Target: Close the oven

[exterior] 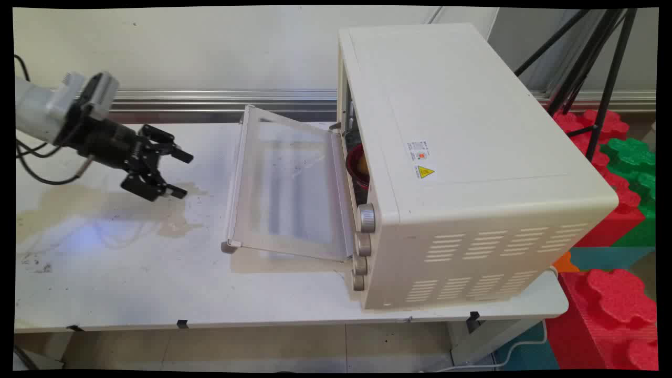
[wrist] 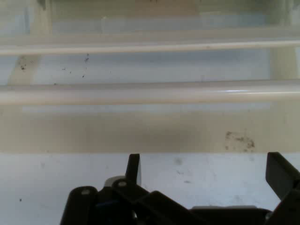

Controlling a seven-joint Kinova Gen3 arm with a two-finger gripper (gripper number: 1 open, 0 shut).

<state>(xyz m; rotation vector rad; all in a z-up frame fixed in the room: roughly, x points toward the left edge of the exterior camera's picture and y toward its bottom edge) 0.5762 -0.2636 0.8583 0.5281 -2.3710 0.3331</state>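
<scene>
My gripper [exterior: 178, 174] is spread wide, nothing in it, hovering over the table [exterior: 105, 273] just left of the oven door [exterior: 286, 189], which hangs open & tilted down. Risk: I could clip the door's handle edge [wrist: 140, 93] if I go low. Red bowl [exterior: 359, 167] sits inside the oven [exterior: 472, 157]. Table is stained; foam blocks [exterior: 619, 310] on the right.

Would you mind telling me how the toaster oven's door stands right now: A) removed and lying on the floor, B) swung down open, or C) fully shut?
B: the glass door hangs down open from the toaster oven, and the open gripper is apart from it, holding nothing.
</scene>
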